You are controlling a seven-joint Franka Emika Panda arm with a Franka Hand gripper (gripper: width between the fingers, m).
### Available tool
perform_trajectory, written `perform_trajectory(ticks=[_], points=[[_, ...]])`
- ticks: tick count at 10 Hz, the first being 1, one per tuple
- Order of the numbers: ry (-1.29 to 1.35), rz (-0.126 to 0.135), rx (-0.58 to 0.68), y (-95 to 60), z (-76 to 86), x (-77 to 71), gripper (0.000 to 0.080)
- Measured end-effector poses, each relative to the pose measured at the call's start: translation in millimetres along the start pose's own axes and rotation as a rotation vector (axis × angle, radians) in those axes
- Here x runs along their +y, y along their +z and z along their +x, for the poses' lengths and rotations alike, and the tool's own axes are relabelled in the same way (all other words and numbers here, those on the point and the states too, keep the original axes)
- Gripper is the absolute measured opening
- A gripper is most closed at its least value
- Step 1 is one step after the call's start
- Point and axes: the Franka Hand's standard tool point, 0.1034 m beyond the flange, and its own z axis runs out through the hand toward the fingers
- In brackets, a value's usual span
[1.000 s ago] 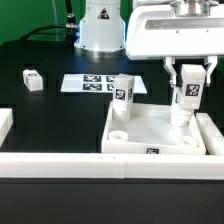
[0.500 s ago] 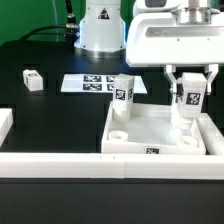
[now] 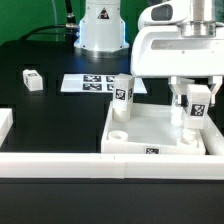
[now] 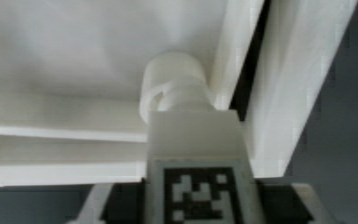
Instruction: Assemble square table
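The square table's white tabletop (image 3: 128, 147) lies at the exterior view's right, rim up. One white tagged leg (image 3: 122, 93) stands upright in its far left corner. A second leg (image 3: 199, 108) hangs upright over the right side of the tabletop, and my gripper (image 3: 199, 103) is shut on it. In the wrist view that held leg (image 4: 195, 140) fills the middle between my gripper (image 4: 197, 205) fingers. Its tip is at a round corner socket (image 4: 171, 72) beside the tabletop's rim (image 4: 279, 90). Whether tip and socket touch is hidden. A third leg (image 3: 33, 80) lies loose on the black table at the exterior view's left.
The marker board (image 3: 90, 84) lies flat behind the tabletop, near the robot's base (image 3: 98, 30). A long white border bar (image 3: 90, 166) runs along the front, and another piece (image 3: 5, 125) sits at the left edge. My wide white wrist block (image 3: 180, 50) hangs over the tabletop.
My gripper, still holding the leg, has shifted toward the exterior view's right and slightly lower over the tabletop. Nothing else has moved.
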Motion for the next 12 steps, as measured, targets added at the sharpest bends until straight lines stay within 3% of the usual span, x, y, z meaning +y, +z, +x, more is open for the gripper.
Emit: perform_trajectory(ticks=[3, 12], points=[[0.001, -0.003, 0.012, 3.9, 7.5, 2.3, 0.0287], [-0.012, -0.009, 0.051, 14.8, 1.7, 0.3, 0.0287]])
